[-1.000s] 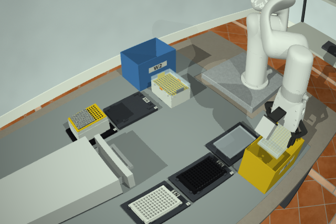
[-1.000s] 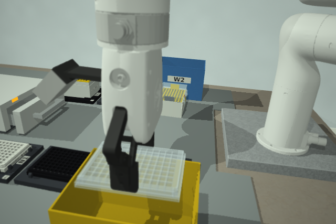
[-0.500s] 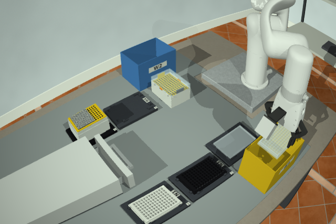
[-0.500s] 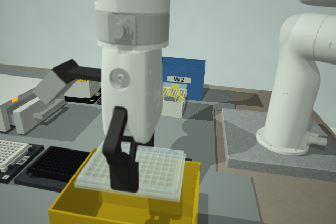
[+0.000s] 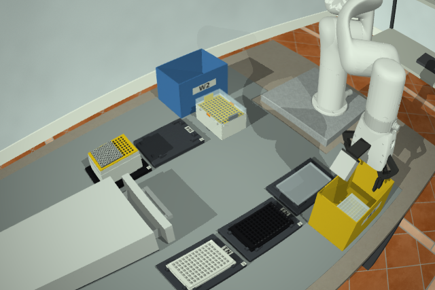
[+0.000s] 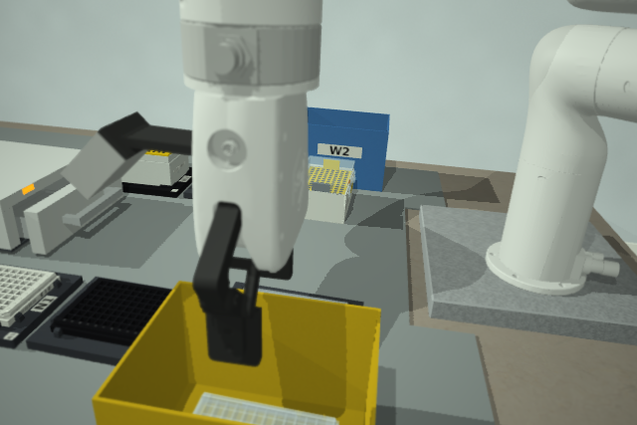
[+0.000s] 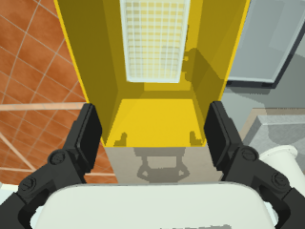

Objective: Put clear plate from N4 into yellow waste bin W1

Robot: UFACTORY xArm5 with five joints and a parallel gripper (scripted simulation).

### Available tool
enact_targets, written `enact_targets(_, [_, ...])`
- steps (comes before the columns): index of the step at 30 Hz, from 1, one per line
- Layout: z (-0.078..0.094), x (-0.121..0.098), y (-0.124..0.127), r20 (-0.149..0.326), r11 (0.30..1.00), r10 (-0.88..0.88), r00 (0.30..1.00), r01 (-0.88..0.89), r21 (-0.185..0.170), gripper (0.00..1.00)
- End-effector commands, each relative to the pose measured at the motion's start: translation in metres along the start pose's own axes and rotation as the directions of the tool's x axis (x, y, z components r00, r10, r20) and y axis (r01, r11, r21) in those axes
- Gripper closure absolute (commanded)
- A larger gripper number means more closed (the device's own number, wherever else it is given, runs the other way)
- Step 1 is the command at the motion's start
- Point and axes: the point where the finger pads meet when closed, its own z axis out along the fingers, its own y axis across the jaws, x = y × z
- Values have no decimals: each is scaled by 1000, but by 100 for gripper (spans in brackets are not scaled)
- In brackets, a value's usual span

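Wrist view — black nest (image 7: 280, 0) beside yellow bin (image 7: 76, 57)

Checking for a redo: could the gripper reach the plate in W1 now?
Probably yes: the open gripper hangs right above W1, and the plate lies uncovered on its floor.
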Motion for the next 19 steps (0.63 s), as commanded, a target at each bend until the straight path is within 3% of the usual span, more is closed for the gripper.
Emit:
enact_targets(1, [-1,1,-1,-3,1000,0,1000,0,3,0])
enact_targets(11, [-1,1,-1,-3,1000,0,1000,0,3,0])
enact_targets(19, [-13,15,35,-4,1000,0,1000,0,4,0])
